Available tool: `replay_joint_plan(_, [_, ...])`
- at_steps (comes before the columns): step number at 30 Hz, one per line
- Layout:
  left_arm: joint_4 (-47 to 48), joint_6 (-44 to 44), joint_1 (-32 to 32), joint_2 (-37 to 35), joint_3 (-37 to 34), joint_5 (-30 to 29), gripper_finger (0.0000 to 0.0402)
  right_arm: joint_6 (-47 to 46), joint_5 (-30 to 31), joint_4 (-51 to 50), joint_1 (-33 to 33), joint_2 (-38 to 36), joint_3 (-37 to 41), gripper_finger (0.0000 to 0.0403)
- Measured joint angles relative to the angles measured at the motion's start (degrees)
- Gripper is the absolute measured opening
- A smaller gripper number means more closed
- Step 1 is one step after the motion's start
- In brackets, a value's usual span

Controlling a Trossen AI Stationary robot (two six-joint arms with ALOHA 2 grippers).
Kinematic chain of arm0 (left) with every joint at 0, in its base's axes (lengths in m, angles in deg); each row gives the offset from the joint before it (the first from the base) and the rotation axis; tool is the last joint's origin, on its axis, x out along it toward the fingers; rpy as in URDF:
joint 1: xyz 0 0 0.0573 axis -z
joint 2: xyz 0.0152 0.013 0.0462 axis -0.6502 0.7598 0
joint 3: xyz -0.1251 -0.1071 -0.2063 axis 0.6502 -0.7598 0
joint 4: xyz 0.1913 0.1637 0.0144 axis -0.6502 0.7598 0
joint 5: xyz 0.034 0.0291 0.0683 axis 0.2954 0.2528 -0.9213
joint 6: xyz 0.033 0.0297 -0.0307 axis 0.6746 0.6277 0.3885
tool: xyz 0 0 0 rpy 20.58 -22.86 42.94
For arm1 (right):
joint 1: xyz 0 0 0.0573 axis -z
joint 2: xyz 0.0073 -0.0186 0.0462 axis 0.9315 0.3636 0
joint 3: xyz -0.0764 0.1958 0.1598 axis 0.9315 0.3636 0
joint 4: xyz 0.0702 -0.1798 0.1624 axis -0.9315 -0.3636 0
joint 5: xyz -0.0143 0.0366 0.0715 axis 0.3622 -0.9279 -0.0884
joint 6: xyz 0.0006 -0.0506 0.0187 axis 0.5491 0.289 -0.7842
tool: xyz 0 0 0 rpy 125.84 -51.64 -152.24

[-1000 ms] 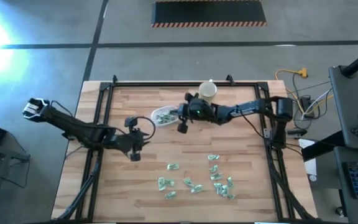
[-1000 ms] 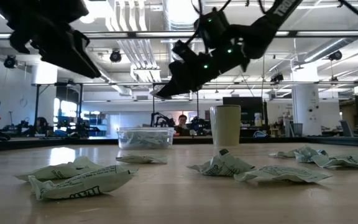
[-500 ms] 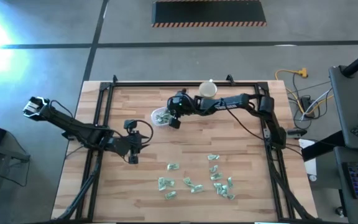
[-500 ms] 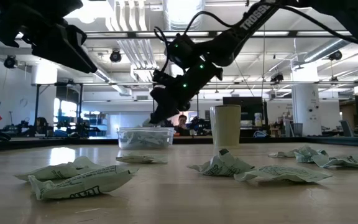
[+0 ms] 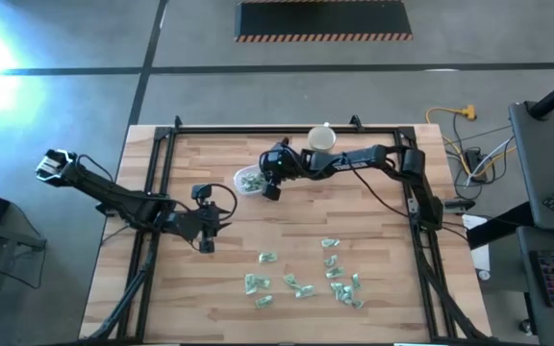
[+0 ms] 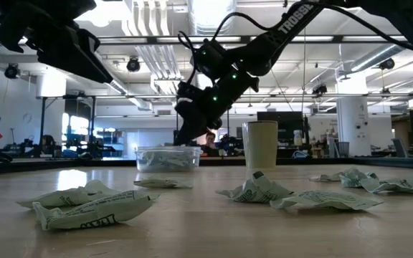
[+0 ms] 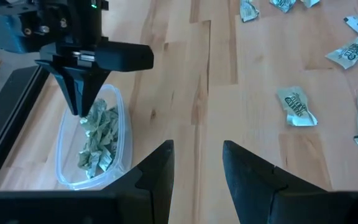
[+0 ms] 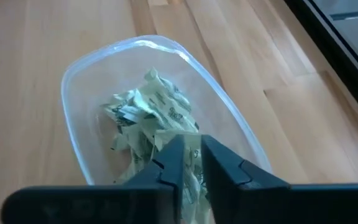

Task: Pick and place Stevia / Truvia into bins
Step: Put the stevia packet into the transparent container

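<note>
The clear tub (image 5: pixel 249 180) stands at the far middle of the table with a heap of pale green sachets (image 8: pixel 146 106) inside. My right gripper (image 8: pixel 193 158) hangs slanting down over the tub's right end (image 7: pixel 79 109), its fingers a narrow gap apart with sachet paper showing in that gap. Several loose sachets (image 5: pixel 306 274) lie flat on the wood toward the near side. My left gripper (image 7: pixel 197 168) stands open above bare wood at the left middle (image 5: pixel 206 244), with nothing between its fingers. My right gripper's fingers (image 8: pixel 173 155) stand on either side of a strip of pale sachet paper (image 8: pixel 193 174) above the tub's heap, coming from above and the right. Whether they touch it I cannot tell.
A beige cup (image 5: pixel 321 140) stands upright just right of the tub, near the far edge. Black rails (image 5: pixel 162 173) frame the table's left, right and far sides. Crumpled sachets (image 6: pixel 92 204) lie close to the low camera.
My right gripper has gone toward the table's left and down, tipping its fingers steeply, until it hangs over the tub's right end. Over the last half second it has kept nearly still.
</note>
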State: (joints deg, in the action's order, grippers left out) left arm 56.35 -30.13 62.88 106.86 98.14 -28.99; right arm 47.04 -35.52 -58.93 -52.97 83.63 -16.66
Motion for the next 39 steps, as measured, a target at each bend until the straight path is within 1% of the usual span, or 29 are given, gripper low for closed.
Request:
replay_joint_plan(7, [0.0,0.0,0.0,0.0,0.0,0.0,0.0121,1.8,0.2,-0.1,0.0,-1.0,0.0,0.0111])
replay_joint_plan(9, [0.0,0.0,0.0,0.0,0.0,0.0,0.0121,2.4,0.2,-0.4,-0.4,-2.3,0.1,0.0121])
replay_joint_plan(12, [-0.3,0.0,0.0,0.6,0.0,0.0,0.0121,4.0,0.2,-4.1,-1.5,-5.4,0.1,0.0127])
replay_joint_plan(15, [-1.4,0.0,0.0,1.8,0.0,0.0,0.0121,6.2,-0.2,-11.1,-3.4,-9.4,0.5,0.0125])
replay_joint_plan(20, [-5.4,1.7,0.0,4.8,0.0,0.6,0.0121,7.3,-2.7,-23.1,-7.4,-16.4,1.9,0.0113])
replay_joint_plan(23, [-9.4,4.6,0.0,7.2,0.1,1.4,0.0121,6.4,-2.8,-26.4,-10.2,-20.2,4.0,0.0106])
replay_joint_plan(27, [-15.2,8.4,0.0,10.7,0.1,2.4,0.0121,6.2,-2.9,-26.5,-13.8,-25.4,8.9,0.0097])
replay_joint_plan(32, [-20.7,10.2,0.0,15.7,0.3,5.8,0.0121,4.1,-2.6,-25.5,-17.1,-32.1,16.4,0.0088])
replay_joint_plan(36, [-25.2,10.5,0.0,19.3,0.5,9.8,0.0121,0.9,-2.6,-23.2,-18.5,-37.9,24.2,0.0082])
replay_joint_plan(39, [-29.0,10.5,0.0,22.0,0.5,13.7,0.0121,-0.8,-2.6,-19.5,-18.9,-42.4,30.7,0.0078])
